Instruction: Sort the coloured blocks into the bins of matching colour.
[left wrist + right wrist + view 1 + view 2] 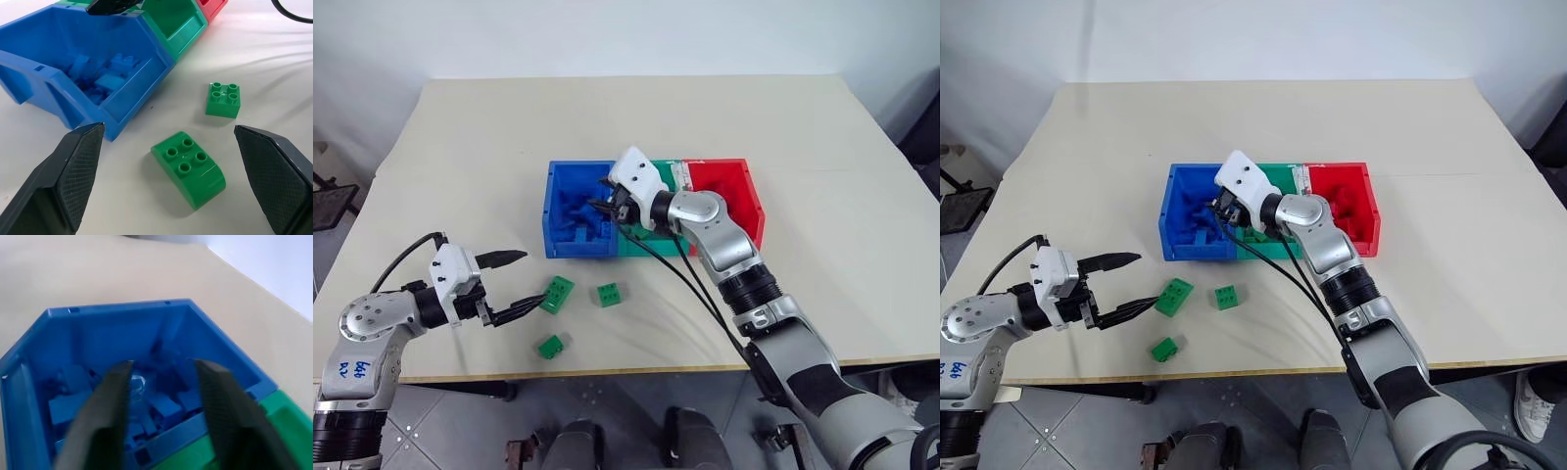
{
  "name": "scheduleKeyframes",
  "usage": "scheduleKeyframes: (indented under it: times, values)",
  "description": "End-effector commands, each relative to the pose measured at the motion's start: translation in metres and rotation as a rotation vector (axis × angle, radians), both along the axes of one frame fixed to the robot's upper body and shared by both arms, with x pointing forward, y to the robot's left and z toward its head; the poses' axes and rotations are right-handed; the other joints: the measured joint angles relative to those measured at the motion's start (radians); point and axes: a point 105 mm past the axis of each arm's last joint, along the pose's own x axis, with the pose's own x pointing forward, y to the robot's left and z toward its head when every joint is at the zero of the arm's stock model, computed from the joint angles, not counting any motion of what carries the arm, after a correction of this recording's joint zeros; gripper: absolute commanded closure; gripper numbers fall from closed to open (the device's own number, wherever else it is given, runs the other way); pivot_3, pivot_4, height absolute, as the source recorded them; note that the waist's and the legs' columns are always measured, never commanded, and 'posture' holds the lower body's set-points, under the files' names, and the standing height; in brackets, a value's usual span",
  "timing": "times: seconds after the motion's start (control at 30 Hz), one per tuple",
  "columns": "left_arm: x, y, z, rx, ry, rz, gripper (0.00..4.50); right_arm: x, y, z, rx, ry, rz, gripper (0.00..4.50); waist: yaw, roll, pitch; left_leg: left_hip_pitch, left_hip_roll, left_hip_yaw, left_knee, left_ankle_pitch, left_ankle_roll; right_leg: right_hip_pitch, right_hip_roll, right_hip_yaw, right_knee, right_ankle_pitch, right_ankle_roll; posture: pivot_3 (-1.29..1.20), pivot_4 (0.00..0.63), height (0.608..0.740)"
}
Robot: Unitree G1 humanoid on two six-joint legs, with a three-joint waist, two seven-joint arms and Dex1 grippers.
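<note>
Already, blue bricks are filling the blue plastic bin (570, 181) under the right tool (607, 206), its fingers apart and empty, while three green studded bricks (557, 294) are waiting on the beige surface (460, 147) by the wide-open left tool (512, 284).

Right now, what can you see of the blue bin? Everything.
The blue bin is an open-topped rectangular box of glossy blue plastic, upright on the table. It is the left end of a joined row, its side against the green bin. Inside lies a loose heap of blue blocks. The right gripper hangs over its opening, fingers apart, with a blurred blue block between them.
</note>
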Motion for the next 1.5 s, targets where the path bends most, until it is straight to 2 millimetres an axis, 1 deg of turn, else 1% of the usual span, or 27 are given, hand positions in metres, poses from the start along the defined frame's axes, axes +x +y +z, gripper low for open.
scheduleKeyframes:
  times: [0.03,0.1,0.17,0.23,0.27,0.3,0.33,0.37,0.43,0.47,0.5,0.57,0.67,0.7,0.77,0.8,0.83,0.87,0.97,1.07,1.1,1.2,1.3,1.37,1.4,1.47,1.5]
  values:
    - [0.0,-0.003,0.008,0.004,-0.034,-0.018,0.0,-0.017,-0.014,0.029,0.067,-0.09,0.078,0.79,0.001,0.0,0.0,0.0,0.0,0.0,0.0,0.0,0.0,0.0,0.0,0.0,0.0,0.0,0.0,0.0,0.15,0.74]
    - [0.002,-0.001,0.009,0.016,-0.044,-0.011,0.0,-0.039,-0.037,0.027,0.058,-0.118,0.193,0.1,0.012,0.0,0.0,0.0,0.0,-0.001,0.0,0.0,0.0,0.0,0.0,0.0,0.0,0.0,0.0,0.0,0.15,0.74]
    - [0.004,0.003,0.009,0.041,-0.05,-0.005,0.0,-0.065,-0.061,0.013,0.011,-0.128,0.312,0.04,0.019,0.0,0.0,-0.001,-0.001,-0.002,0.0,0.0,0.001,0.001,0.0,0.0,-0.001,0.0,0.0,0.0,0.15,0.74]
    - [0.005,0.008,0.008,0.057,-0.034,-0.007,0.0,-0.079,-0.085,0.0,-0.024,-0.114,0.343,0.04,0.02,0.0,0.0,-0.001,-0.001,-0.001,0.0,-0.001,0.001,0.003,0.0,-0.001,-0.003,0.0,0.0,0.0,0.15,0.74]
    - [0.006,0.015,0.006,0.073,-0.01,0.006,0.0,-0.087,-0.101,-0.004,-0.035,-0.121,0.355,0.04,0.018,-0.001,0.0,-0.001,-0.001,0.0,0.0,-0.001,0.002,0.003,0.0,-0.001,-0.004,0.0,0.0,0.0,0.15,0.74]
    - [0.006,0.021,0.002,0.101,0.011,0.006,0.0,-0.094,-0.116,-0.009,-0.062,-0.133,0.357,0.04,0.017,-0.001,0.0,-0.001,-0.001,0.003,0.0,-0.002,0.002,0.003,0.0,-0.001,-0.006,0.0,0.0,0.0,0.15,0.74]
    - [0.006,0.026,0.0,0.122,0.024,0.004,0.0,-0.099,-0.125,-0.011,-0.082,-0.143,0.361,0.04,0.018,-0.001,0.0,-0.001,0.0,0.007,0.0,-0.001,0.002,0.003,0.0,-0.001,-0.007,0.0,0.0,0.0,0.15,0.74]
    - [0.008,0.032,-0.001,0.141,0.025,0.012,0.0,-0.105,-0.137,-0.019,-0.12,-0.109,0.357,0.04,0.014,-0.001,0.0,-0.001,0.0,0.01,0.0,-0.001,0.002,0.003,0.0,-0.001,-0.007,0.0,0.0,0.0,0.15,0.74]
    - [0.011,0.039,-0.001,0.159,0.015,0.024,0.0,-0.112,-0.151,-0.028,-0.157,-0.064,0.353,0.04,0.012,0.0,0.001,0.001,0.001,0.014,0.0,-0.001,0.002,0.003,0.0,0.0,-0.009,0.0,0.0,0.0,0.15,0.74]
    - [0.012,0.041,0.001,0.173,0.011,0.015,0.0,-0.118,-0.161,-0.032,-0.154,-0.026,0.335,0.04,0.013,0.0,0.001,0.002,0.002,0.014,0.0,-0.001,0.002,0.003,0.0,-0.001,-0.009,0.0,0.0,0.0,0.15,0.74]
    - [0.013,0.04,0.003,0.185,0.007,-0.002,0.0,-0.124,-0.168,-0.035,-0.149,0.001,0.323,0.04,0.016,0.0,0.001,0.002,0.002,0.015,0.0,-0.001,0.002,0.003,0.0,-0.001,-0.009,0.0,0.0,0.0,0.15,0.74]
    - [0.012,0.037,0.006,0.191,0.009,-0.035,0.0,-0.134,-0.177,-0.037,-0.13,0.037,0.313,0.04,0.019,-0.001,0.001,0.002,0.003,0.015,0.0,-0.001,0.002,0.003,0.0,-0.001,-0.008,0.0,0.0,0.0,0.15,0.74]
    - [-0.002,-0.003,0.021,0.142,0.042,-0.228,0.0,-0.15,-0.194,-0.046,-0.133,0.107,0.256,0.04,0.034,-0.001,0.001,0.0,0.002,0.015,0.0,-0.002,0.002,0.003,0.0,-0.002,-0.009,0.0,0.0,0.0,0.15,0.74]
    - [-0.006,-0.009,0.025,0.13,0.045,-0.26,0.0,-0.153,-0.196,-0.046,-0.136,0.12,0.247,0.04,0.04,-0.001,0.001,0.001,0.002,0.016,0.001,-0.002,0.002,0.003,0.0,-0.002,-0.009,0.0,0.0,0.0,0.15,0.74]
    - [-0.014,-0.035,0.032,0.136,0.045,-0.352,0.0,-0.158,-0.202,-0.046,-0.124,0.152,0.217,0.04,0.045,-0.001,0.001,0.001,0.002,0.015,0.002,-0.003,0.003,0.004,-0.001,-0.001,-0.01,0.0,0.0,0.0,0.15,0.74]
    - [-0.017,-0.048,0.032,0.133,0.059,-0.376,0.0,-0.159,-0.204,-0.046,-0.123,0.158,0.201,0.04,0.048,-0.001,0.001,0.0,0.002,0.014,0.002,-0.002,0.003,0.004,-0.001,-0.001,-0.01,0.0,0.0,0.0,0.15,0.74]
    - [-0.014,-0.06,0.033,0.158,0.01,-0.379,0.0,-0.159,-0.205,-0.044,-0.12,0.155,0.184,0.04,0.053,-0.001,0.001,0.001,0.002,0.014,0.002,-0.002,0.003,0.005,-0.001,-0.001,-0.01,0.0,0.0,0.0,0.15,0.74]
    - [-0.009,-0.071,0.031,0.189,-0.016,-0.368,0.0,-0.158,-0.207,-0.043,-0.118,0.151,0.17,0.04,0.058,-0.001,0.001,0.001,0.002,0.014,0.003,-0.002,0.003,0.006,-0.001,-0.001,-0.011,0.0,0.0,0.0,0.15,0.74]
    - [0.0,-0.094,0.007,0.332,0.008,-0.313,0.0,-0.157,-0.207,-0.037,-0.106,0.134,0.142,0.04,0.068,-0.001,0.001,0.002,0.001,0.014,0.004,-0.001,0.004,0.006,-0.001,0.001,-0.012,0.001,0.0,0.0,0.15,0.74]
    - [0.004,-0.115,-0.009,0.328,0.111,-0.253,0.0,-0.16,-0.205,-0.036,-0.102,0.135,0.135,0.04,0.068,-0.001,0.001,0.001,0.001,0.017,0.004,-0.001,0.004,0.006,0.0,0.001,-0.012,0.001,0.0,0.0,0.15,0.74]
    - [0.006,-0.118,-0.015,0.349,0.148,-0.227,0.0,-0.161,-0.204,-0.035,-0.1,0.134,0.129,0.04,0.069,-0.001,0.001,0.0,0.001,0.017,0.004,-0.001,0.004,0.005,0.0,0.0,-0.012,0.001,0.0,0.0,0.15,0.74]
    - [0.022,-0.122,-0.027,0.38,0.154,-0.132,0.0,-0.163,-0.201,-0.034,-0.086,0.132,0.111,0.04,0.071,-0.001,0.001,0.0,0.001,0.018,0.004,-0.001,0.004,0.005,0.0,0.0,-0.012,0.001,0.0,0.0,0.15,0.74]
    - [0.026,-0.133,-0.034,0.356,0.196,-0.118,0.0,-0.168,-0.2,-0.035,-0.075,0.142,0.096,0.04,0.075,-0.002,0.001,-0.001,0.001,0.018,0.005,-0.001,0.004,0.006,0.0,0.0,-0.012,0.001,0.0,0.0,0.15,0.74]
    - [0.025,-0.139,-0.038,0.384,0.186,-0.145,0.0,-0.171,-0.198,-0.038,-0.074,0.152,0.093,0.04,0.075,-0.002,0.002,-0.001,0.001,0.018,0.006,-0.001,0.004,0.006,0.0,0.0,-0.012,0.001,0.0,0.0,0.15,0.74]
    - [0.026,-0.142,-0.039,0.392,0.182,-0.148,0.18,-0.174,-0.196,-0.04,-0.075,0.16,0.092,0.01,0.076,-0.002,0.002,-0.001,0.001,0.018,0.006,-0.001,0.004,0.006,0.0,0.0,-0.012,0.001,0.0,0.0,0.15,0.74]
    - [0.026,-0.139,-0.043,0.426,0.199,-0.154,0.6,-0.176,-0.193,-0.041,-0.066,0.163,0.082,0.0,0.08,-0.002,0.002,-0.001,0.001,0.018,0.007,-0.001,0.004,0.006,0.0,0.0,-0.013,0.001,0.0,0.0,0.15,0.74]
    - [0.026,-0.137,-0.044,0.435,0.198,-0.156,0.93,-0.177,-0.193,-0.041,-0.06,0.163,0.076,0.0,0.081,-0.002,0.002,-0.001,0.001,0.018,0.007,-0.001,0.004,0.006,0.0,0.0,-0.012,0.001,0.0,0.0,0.15,0.74]
